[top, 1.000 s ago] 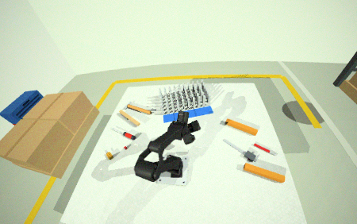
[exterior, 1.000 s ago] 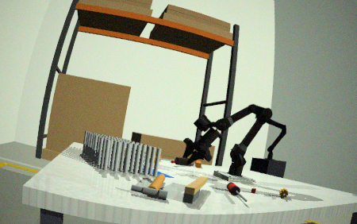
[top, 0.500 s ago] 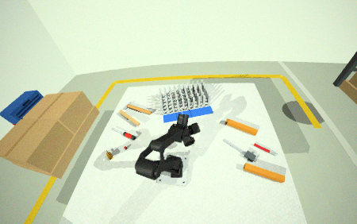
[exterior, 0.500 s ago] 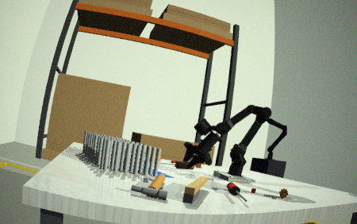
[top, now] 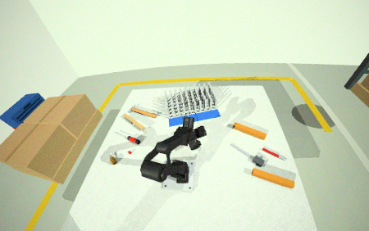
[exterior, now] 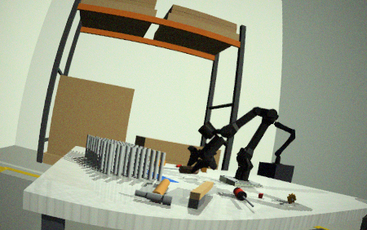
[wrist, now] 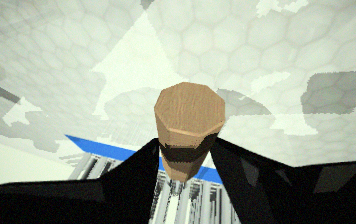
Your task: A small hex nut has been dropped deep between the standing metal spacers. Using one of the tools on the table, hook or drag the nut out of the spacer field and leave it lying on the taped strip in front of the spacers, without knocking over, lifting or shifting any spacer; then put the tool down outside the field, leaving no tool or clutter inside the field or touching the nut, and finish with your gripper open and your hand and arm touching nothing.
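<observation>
My gripper (top: 189, 121) (exterior: 194, 168) (wrist: 184, 142) is shut on a wooden tool handle (exterior: 186, 168) (wrist: 190, 109). It is low in front of the metal spacers (top: 190, 101) (exterior: 122, 158), near the blue taped strip (top: 210, 115) (exterior: 170, 179) (wrist: 100, 148). The handle's butt faces the wrist camera, and its far end points toward the spacers. The tool's shaft and tip cannot be made out; whether they are among the spacers, I cannot tell. The spacers stand in rows. The hex nut cannot be seen in any view.
Left of the arm in the top view lie an orange-handled tool (top: 143, 112), a wooden-handled tool (top: 134, 121), a red-black screwdriver (top: 133, 140) and a brass piece (top: 112, 159). On the right lie two orange blocks (top: 250, 131) (top: 273, 178), a grey tool (top: 258, 160) and a red tool (top: 271, 152).
</observation>
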